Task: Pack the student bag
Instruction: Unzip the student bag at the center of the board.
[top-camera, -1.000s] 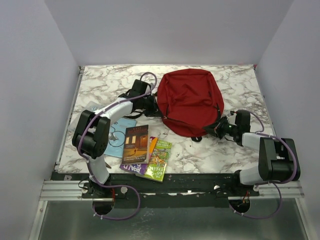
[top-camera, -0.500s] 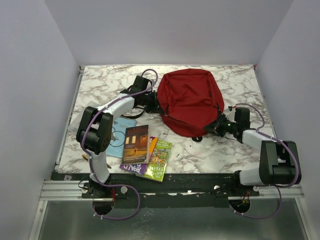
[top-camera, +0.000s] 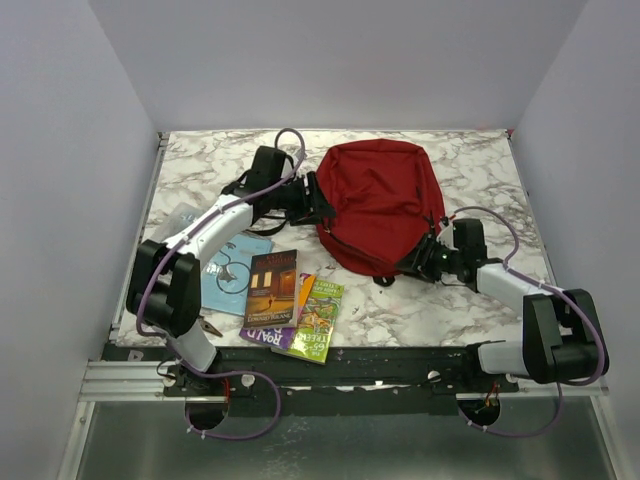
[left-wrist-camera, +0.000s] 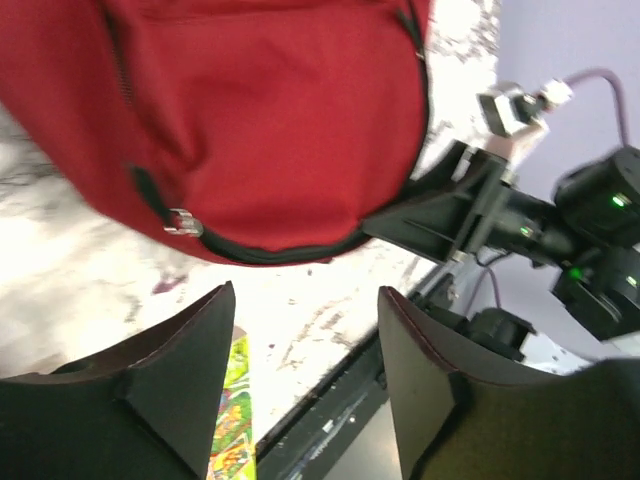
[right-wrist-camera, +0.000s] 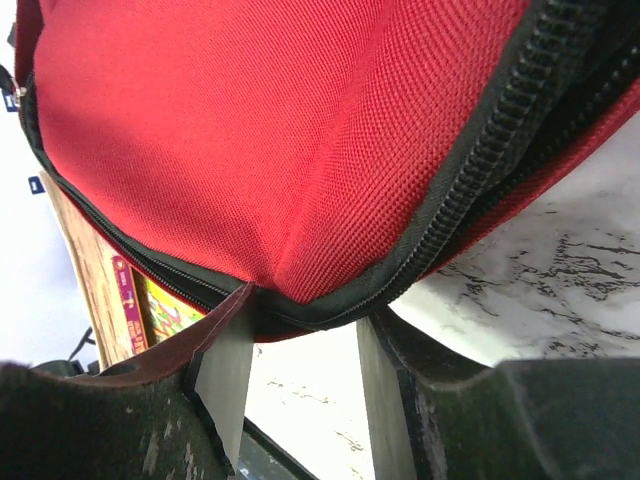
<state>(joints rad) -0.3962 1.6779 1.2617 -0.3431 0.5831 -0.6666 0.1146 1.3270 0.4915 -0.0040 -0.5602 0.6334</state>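
Observation:
The student bag (top-camera: 380, 195) is dark red and lies flat at the back middle of the marble table, its rounded end towards me. My left gripper (top-camera: 316, 200) is at the bag's left edge. In the left wrist view it (left-wrist-camera: 305, 295) stands open with nothing between its fingers, and the bag (left-wrist-camera: 270, 120) with its black zip line is just beyond the tips. My right gripper (top-camera: 414, 262) is at the bag's near right edge. In the right wrist view it (right-wrist-camera: 305, 310) is open, and the bag's zipped rim (right-wrist-camera: 300, 290) rests just above the fingertips.
Several books lie left of centre near the front edge: a blue one (top-camera: 232, 270), a dark-covered one (top-camera: 272, 288), a green one (top-camera: 318, 318) and a purple one (top-camera: 262, 336) underneath. A small dark object (top-camera: 211, 326) lies by the left arm. Walls close in the table on three sides.
Both grippers were shut at the bag's edges and now stand open. The right gripper has moved left along the bag's near rim. The left arm has risen slightly.

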